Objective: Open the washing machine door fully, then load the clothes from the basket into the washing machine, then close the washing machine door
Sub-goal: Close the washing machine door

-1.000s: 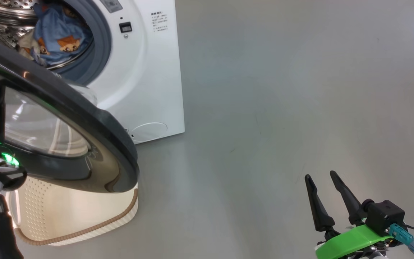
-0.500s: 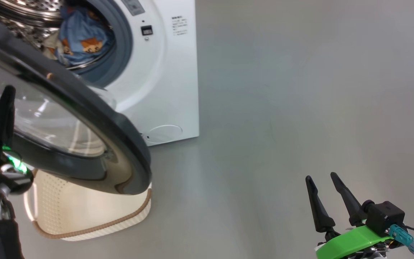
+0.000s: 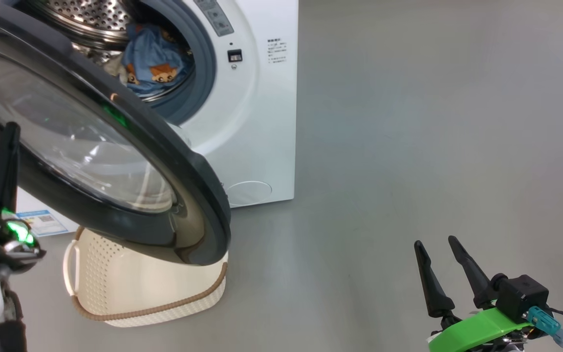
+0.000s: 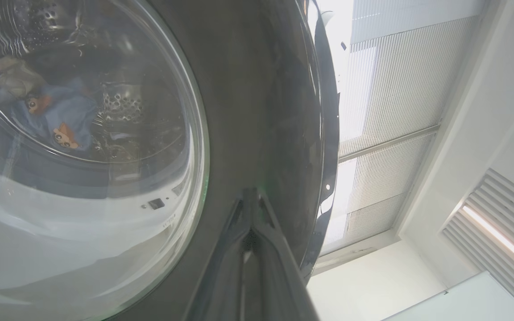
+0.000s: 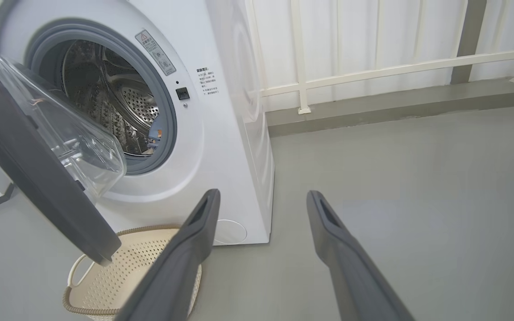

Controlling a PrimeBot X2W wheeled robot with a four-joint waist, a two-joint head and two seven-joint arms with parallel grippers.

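Note:
The white washing machine stands at the upper left with its black washing machine door swung partly out over the basket. Light-blue bear-print clothes lie in the steel drum, and show through the door glass as clothes in the left wrist view. My left gripper is shut with nothing held. Its joined tips lie against the door's dark outer ring. My right gripper hangs open and empty at the lower right, far from the machine. The part of the basket that shows holds no clothes.
Bare grey floor spreads to the right of the machine. A white railing and wall run behind it in the right wrist view. A blue label sticker shows low on a white surface at the left.
The whole head picture has shifted right, so the camera has moved. The left gripper's shut fingers have moved left along the door's outer face. The right gripper has stayed put.

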